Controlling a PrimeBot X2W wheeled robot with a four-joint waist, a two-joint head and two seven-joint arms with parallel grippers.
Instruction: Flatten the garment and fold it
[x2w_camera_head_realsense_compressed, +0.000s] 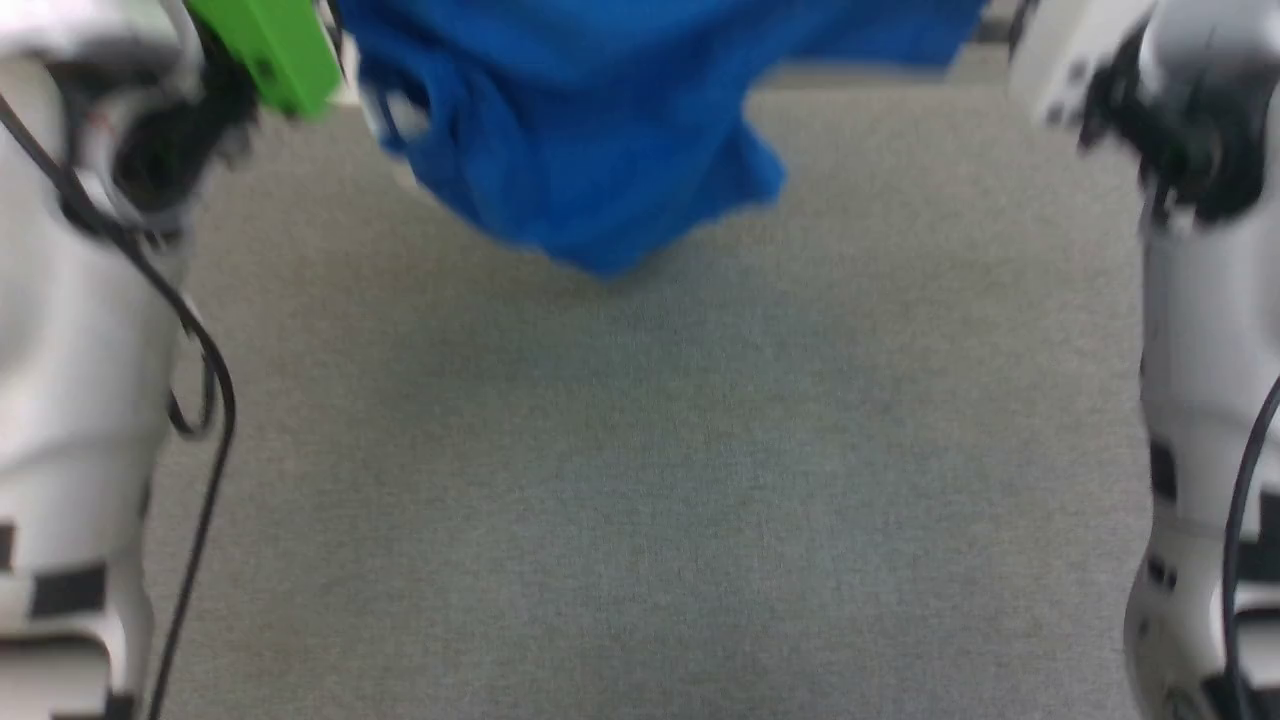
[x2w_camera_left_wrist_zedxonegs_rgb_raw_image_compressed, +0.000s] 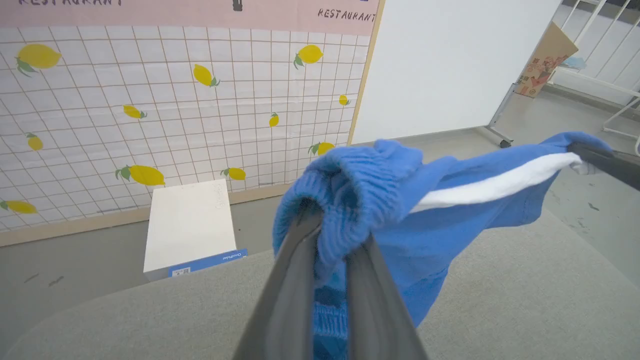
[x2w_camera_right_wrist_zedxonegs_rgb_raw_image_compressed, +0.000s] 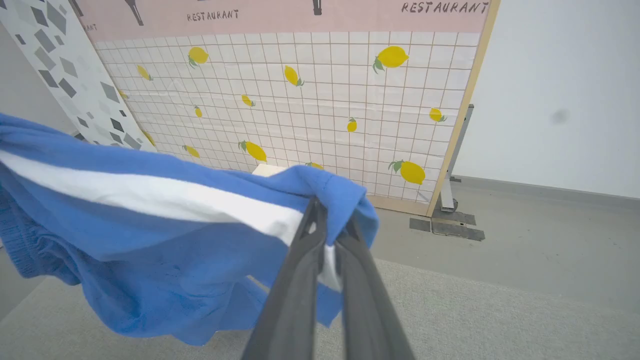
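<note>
Head view: the garment (x2w_camera_head_realsense_compressed: 600, 130) hangs at the far centre, lifted clear of the grey surface (x2w_camera_head_realsense_compressed: 650, 480) beneath it, its lowest fold sagging toward the near side. It is blurred here. 2 pale forearms frame the scene, the left forearm (x2w_camera_head_realsense_compressed: 70, 400) with a black cable (x2w_camera_head_realsense_compressed: 205, 380) looping beside it and a green part (x2w_camera_head_realsense_compressed: 275, 50) at its far end, the right forearm (x2w_camera_head_realsense_compressed: 1200, 380) on the other side. How the fingers stand cannot be told from this view.

Left wrist view: the left gripper (x2w_camera_left_wrist_zedxonegs_rgb_raw_image_compressed: 337, 230) is clenched on the gathered waistband (x2w_camera_left_wrist_zedxonegs_rgb_raw_image_compressed: 360, 185), its 2 dark fingers pinching the ribbed blue cloth between them. From there the garment stretches to the right, with a white stripe (x2w_camera_left_wrist_zedxonegs_rgb_raw_image_compressed: 500, 182) running along it, to the right gripper (x2w_camera_left_wrist_zedxonegs_rgb_raw_image_compressed: 587, 155), which grips the other end. The cloth hangs in the air above the grey surface. On the floor beyond sits a white box (x2w_camera_left_wrist_zedxonegs_rgb_raw_image_compressed: 190, 225), in front of a lemon-patterned panel (x2w_camera_left_wrist_zedxonegs_rgb_raw_image_compressed: 175, 100).

Right wrist view: the right gripper's 2 fingers are pressed together on 1 corner of the garment, where the white stripe ends. The rest of the blue cloth spreads away to the left and droops below the stripe, hanging above the grey surface. The lemon-patterned panel stands beyond.
</note>
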